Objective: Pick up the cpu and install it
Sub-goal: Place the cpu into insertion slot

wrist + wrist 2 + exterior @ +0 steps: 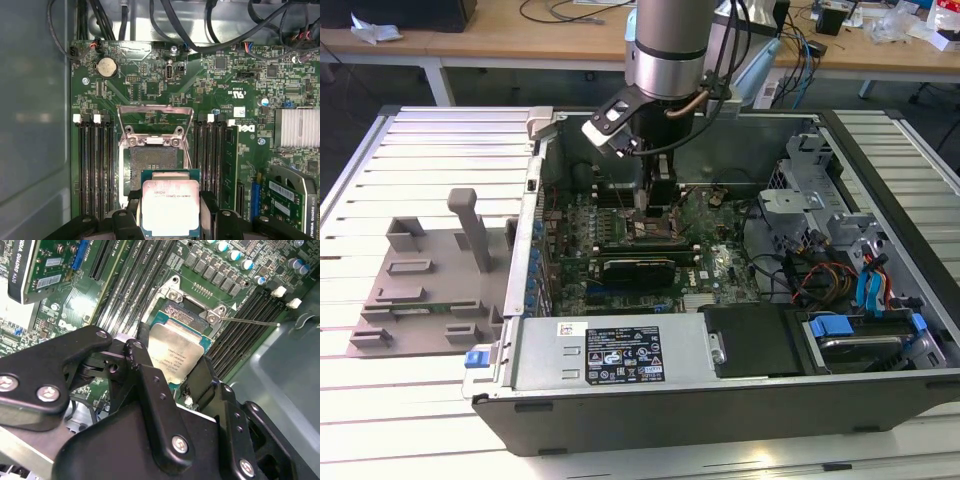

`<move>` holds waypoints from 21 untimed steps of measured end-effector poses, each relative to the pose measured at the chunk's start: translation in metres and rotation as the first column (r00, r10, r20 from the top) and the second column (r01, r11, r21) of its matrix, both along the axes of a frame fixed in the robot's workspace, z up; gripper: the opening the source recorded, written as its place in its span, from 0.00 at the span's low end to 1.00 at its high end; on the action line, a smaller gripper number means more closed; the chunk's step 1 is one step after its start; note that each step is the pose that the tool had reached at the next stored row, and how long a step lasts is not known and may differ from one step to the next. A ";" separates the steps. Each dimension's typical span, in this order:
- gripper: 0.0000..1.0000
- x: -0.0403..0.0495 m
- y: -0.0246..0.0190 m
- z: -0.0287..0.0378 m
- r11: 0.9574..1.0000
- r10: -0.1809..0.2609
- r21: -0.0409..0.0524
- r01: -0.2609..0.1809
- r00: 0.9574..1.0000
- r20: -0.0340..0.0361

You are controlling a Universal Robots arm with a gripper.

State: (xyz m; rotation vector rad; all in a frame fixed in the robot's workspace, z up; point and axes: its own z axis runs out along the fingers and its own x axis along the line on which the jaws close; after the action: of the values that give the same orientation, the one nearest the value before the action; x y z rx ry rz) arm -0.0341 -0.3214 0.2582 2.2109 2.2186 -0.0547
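The cpu (170,206), a flat square chip with a pale silver top, is clamped at two opposite edges between the black fingers (131,201) of my gripper (170,200), which is shut on it. In the second wrist view the cpu (176,351) hangs tilted just above the motherboard's open socket (182,315), overlapping the socket's edge rather than centred on it. The socket (152,161) lies bare, with its metal load frame (155,112) swung up. In the exterior view the gripper (655,205) reaches down into the open computer case (532,250), just over the socket (655,232).
Memory slots (95,165) flank the socket on both sides. A long black expansion card (638,268) lies just in front of it. A grey plastic fixture (430,290) sits outside the case at the exterior view's left. Drive cages and cables (840,255) crowd the case's right side.
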 end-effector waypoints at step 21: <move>0.55 0.0000 0.0001 -0.0152 1.000 0.000 0.000 0.000 1.000 0.000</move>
State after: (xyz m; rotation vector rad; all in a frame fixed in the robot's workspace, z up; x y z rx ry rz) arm -0.0341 -0.3213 0.2430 2.2111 2.2184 -0.0547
